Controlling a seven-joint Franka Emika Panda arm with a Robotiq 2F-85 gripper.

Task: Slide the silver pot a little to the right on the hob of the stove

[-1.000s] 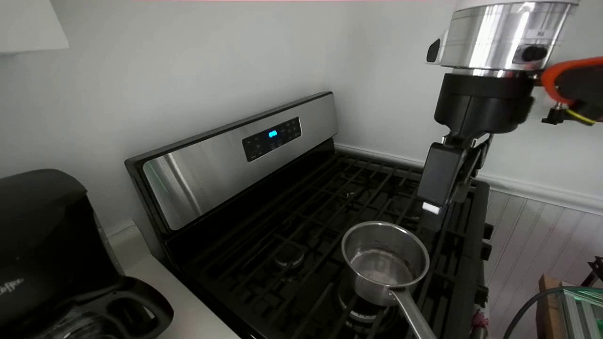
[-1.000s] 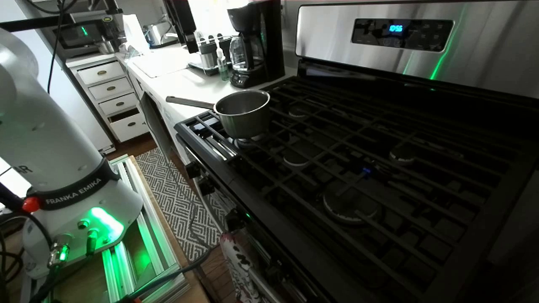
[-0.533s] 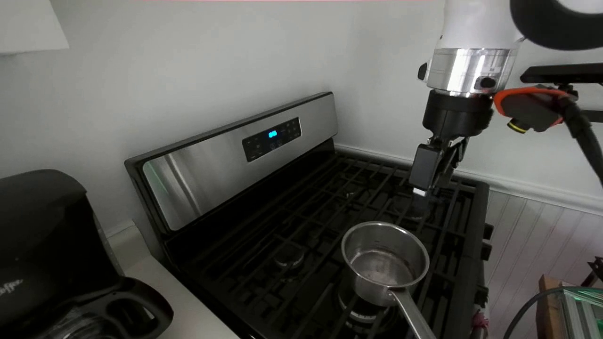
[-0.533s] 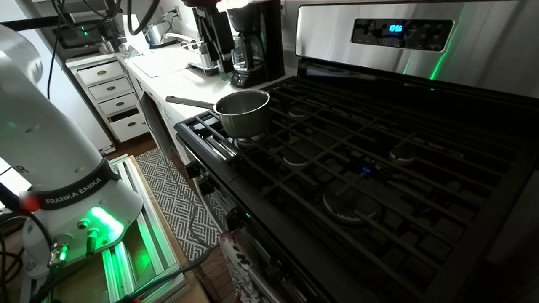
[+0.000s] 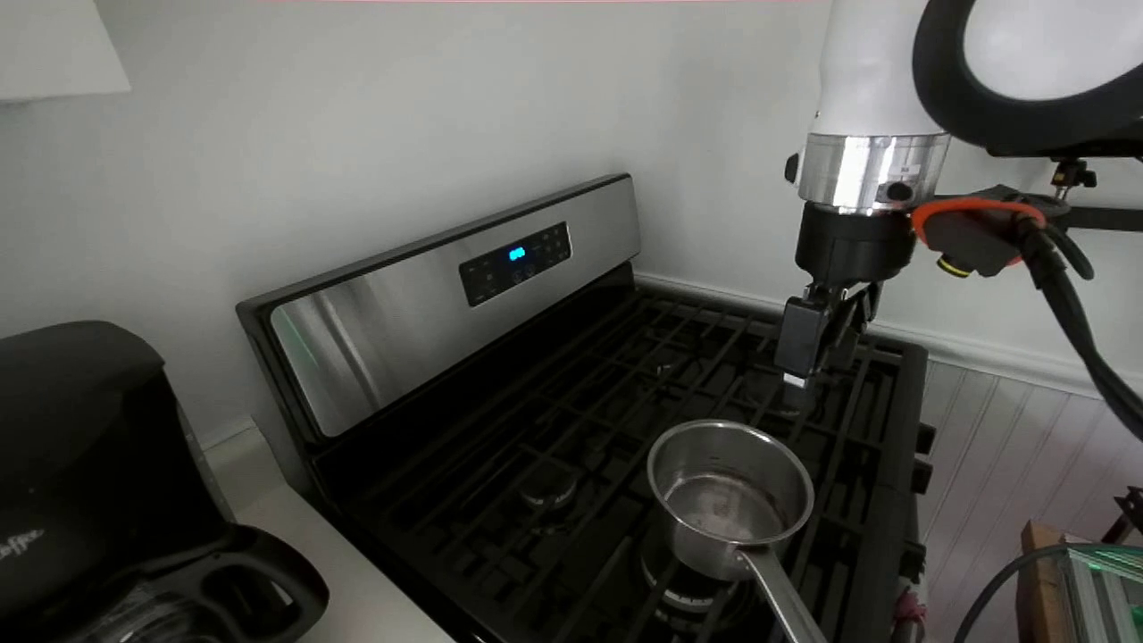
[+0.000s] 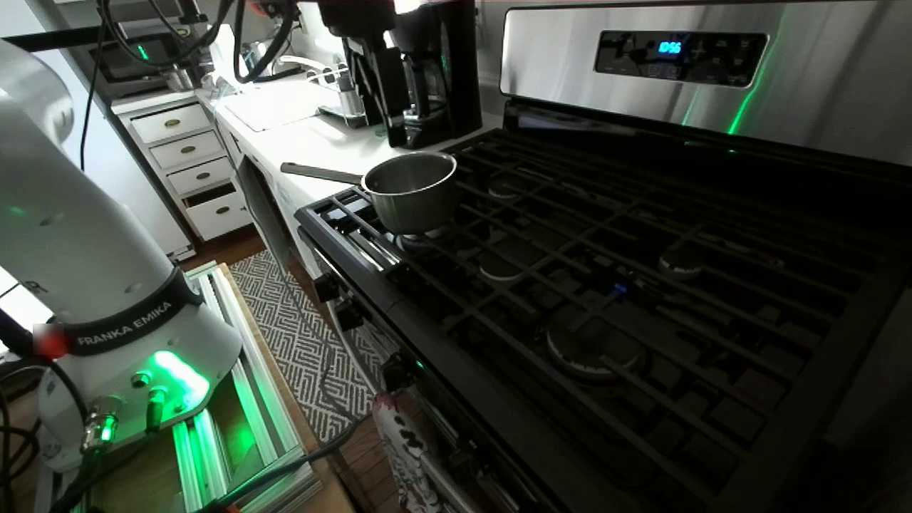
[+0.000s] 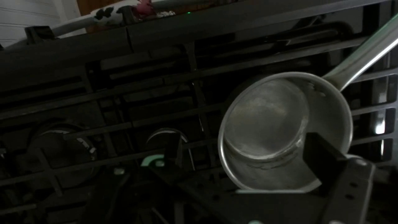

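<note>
Pot (image 5: 728, 500) on hob (image 5: 616, 429), grey wall (image 5: 402, 107), rug (image 6: 292, 349)

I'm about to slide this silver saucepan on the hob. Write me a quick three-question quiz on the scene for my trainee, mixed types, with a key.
1. Multiple choice. The silver saucepan stands on: a) the white counter; b) the patterned rug; c) the hob.

2. True or false: the gripper is open and holds nothing.

3. In the wrist view, toward which corner of the picture does the saucepan's long handle run?

Key:
1. c, the hob.
2. True; the fingers stand well apart in the wrist view.
3. The upper right.
</note>
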